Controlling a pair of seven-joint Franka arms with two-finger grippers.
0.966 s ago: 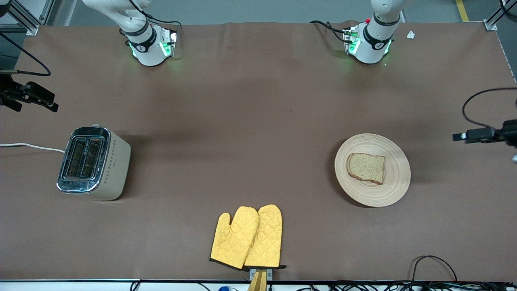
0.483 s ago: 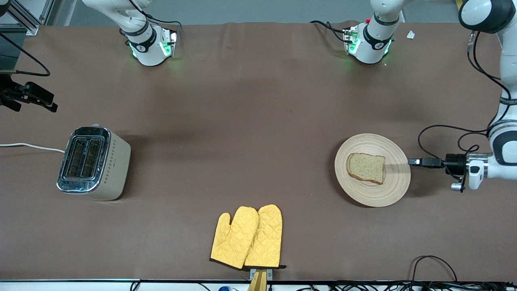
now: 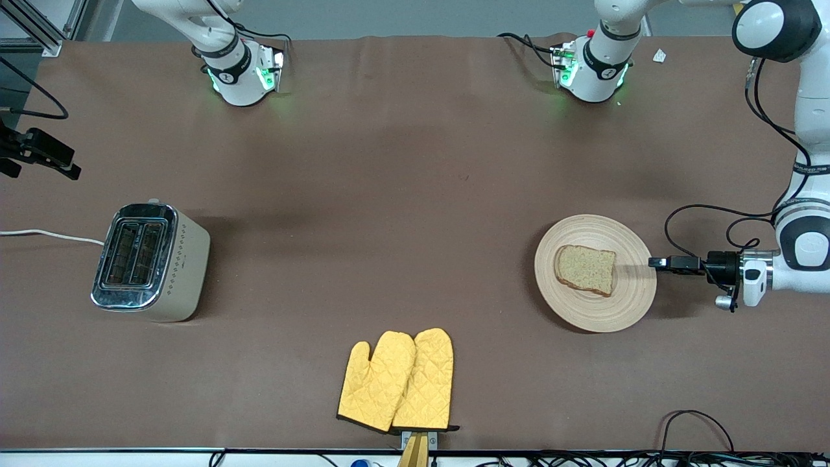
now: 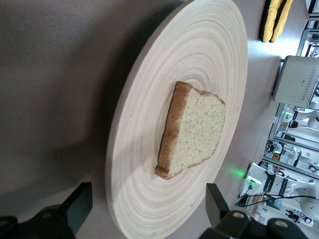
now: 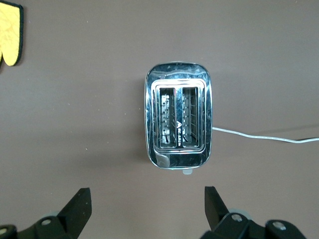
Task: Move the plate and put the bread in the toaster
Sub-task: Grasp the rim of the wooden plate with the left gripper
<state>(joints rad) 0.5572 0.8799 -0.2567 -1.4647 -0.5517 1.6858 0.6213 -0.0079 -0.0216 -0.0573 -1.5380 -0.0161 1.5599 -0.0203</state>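
The wooden plate (image 3: 632, 292) lies toward the left arm's end of the table with the bread (image 3: 585, 269) on it. My left gripper (image 3: 653, 262) is low and level at the plate's rim, open. In the left wrist view the plate (image 4: 199, 64) and bread (image 4: 192, 129) fill the frame, and the rim sits between the fingers (image 4: 79, 204) of the left gripper (image 4: 148, 211). The toaster (image 3: 185, 259) stands toward the right arm's end. My right gripper (image 3: 61, 165) hangs open and empty high beside it. The right wrist view shows the toaster (image 5: 178, 154) below the right gripper (image 5: 147, 206).
A pair of yellow oven mitts (image 3: 395, 383) lies near the front edge at mid-table, also in the right wrist view (image 5: 10, 32). The toaster's white cord (image 3: 45, 235) runs off the table's end. Cables lie along the front edge (image 3: 694, 421).
My left arm has swung in from the table's end and lowered to the plate's rim. The plate has shifted slightly toward the right arm's end. My right gripper has drifted a little outward.
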